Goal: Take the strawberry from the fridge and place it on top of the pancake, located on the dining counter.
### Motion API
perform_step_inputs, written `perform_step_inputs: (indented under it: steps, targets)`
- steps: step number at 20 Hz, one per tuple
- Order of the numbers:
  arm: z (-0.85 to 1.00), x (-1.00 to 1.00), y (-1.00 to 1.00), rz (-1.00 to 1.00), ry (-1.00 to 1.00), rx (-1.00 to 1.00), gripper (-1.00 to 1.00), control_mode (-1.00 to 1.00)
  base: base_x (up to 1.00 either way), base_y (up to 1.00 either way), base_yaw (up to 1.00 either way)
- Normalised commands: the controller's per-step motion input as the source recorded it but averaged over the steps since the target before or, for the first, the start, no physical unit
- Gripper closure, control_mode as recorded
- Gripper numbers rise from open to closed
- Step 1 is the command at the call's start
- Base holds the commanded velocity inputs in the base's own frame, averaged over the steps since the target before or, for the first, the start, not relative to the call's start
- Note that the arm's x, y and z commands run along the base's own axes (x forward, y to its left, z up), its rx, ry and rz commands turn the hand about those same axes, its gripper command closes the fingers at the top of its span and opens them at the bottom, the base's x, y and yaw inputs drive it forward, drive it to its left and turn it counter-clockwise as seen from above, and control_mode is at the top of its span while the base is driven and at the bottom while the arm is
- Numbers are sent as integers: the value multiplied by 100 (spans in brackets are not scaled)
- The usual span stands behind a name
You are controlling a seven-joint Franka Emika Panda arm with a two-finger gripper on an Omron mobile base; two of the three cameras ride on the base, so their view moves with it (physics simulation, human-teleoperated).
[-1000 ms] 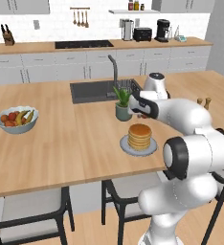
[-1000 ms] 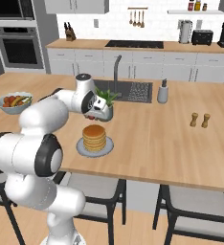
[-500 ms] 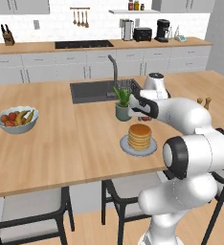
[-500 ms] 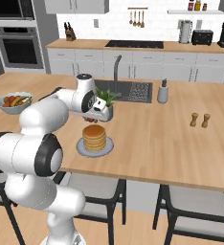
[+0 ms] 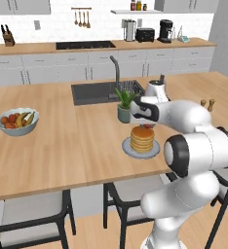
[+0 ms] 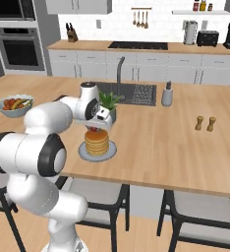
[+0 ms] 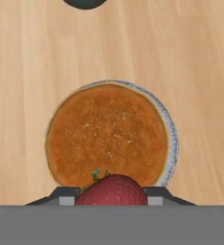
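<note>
jaws (image 7: 112, 198) pinch the strawberry (image 7: 112, 191), hovering over the pancake (image 7: 106, 134) on the table (image 7: 28, 72); stack centre lies just ahead of the berry, directly below.

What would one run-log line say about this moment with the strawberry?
claw: shut on strawberry | position: above pancake | strawberry: not yet released | surface: dining counter

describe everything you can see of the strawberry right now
The strawberry is a small rounded red berry with a dimpled skin and a bit of green leaf at its top. It sits clamped between the gripper's two dark fingers, held just above the near edge of the pancake stack, not yet resting on it. From the base views it shows as a red speck over the stack.
</note>
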Motion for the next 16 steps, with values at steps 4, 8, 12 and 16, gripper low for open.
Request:
perform_step_inputs:
  steps: [4,8,12,16]
  targets:
    - [-28,6,0,0,0,0,100,-100,0,0,0]
    - [0,14,0,0,0,0,100,-100,0,0,0]
    - [-4,12,0,0,0,-1,100,-100,0,0,0]
    - [-13,7,1,0,0,0,100,-100,0,0,0]
